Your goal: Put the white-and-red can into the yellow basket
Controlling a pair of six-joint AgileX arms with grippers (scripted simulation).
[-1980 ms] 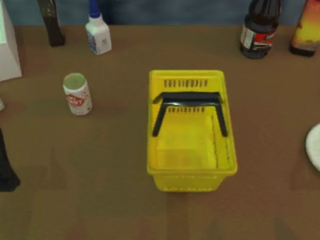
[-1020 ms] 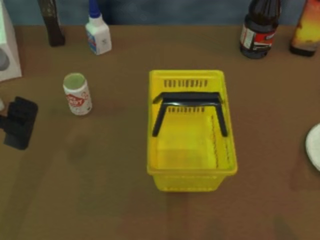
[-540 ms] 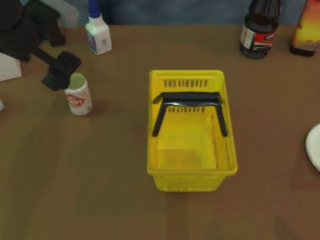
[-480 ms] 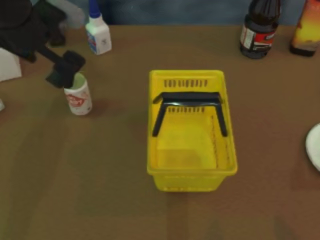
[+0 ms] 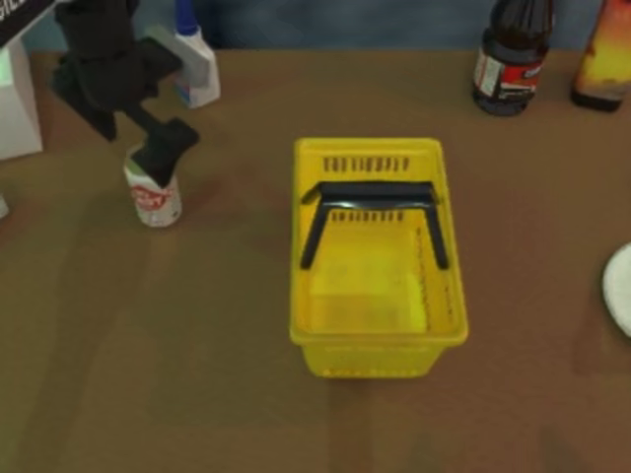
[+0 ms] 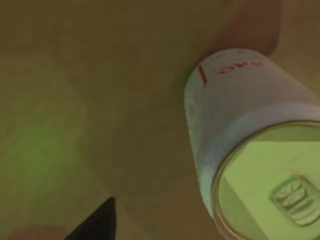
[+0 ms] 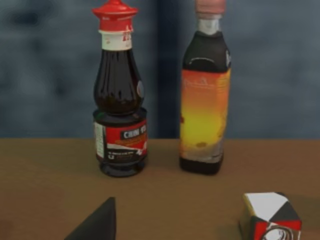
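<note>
The white-and-red can (image 5: 153, 197) stands upright on the left part of the table, well left of the yellow basket (image 5: 449, 325), whose dark handle (image 5: 373, 192) is raised. My left gripper (image 5: 164, 154) hangs open right over the can's top, pointing down at it. In the left wrist view the can (image 6: 235, 105) fills one side with its pale green lid (image 6: 280, 185) close up. One dark fingertip (image 6: 99, 224) shows beside it, clear of the can. My right gripper (image 7: 142, 225) is out of the top view, parked low and open with nothing in it.
A white glue bottle (image 5: 193, 67) stands just behind the can and a white box (image 5: 15, 99) at the far left. At the back right stand a dark sauce bottle (image 5: 510, 59) and an orange bottle (image 5: 603, 54). A white plate (image 5: 619, 291) lies at the right edge.
My left arm came in from the left edge, swung toward the back and then right. Its gripper now sits over the can. Can and basket have not moved.
</note>
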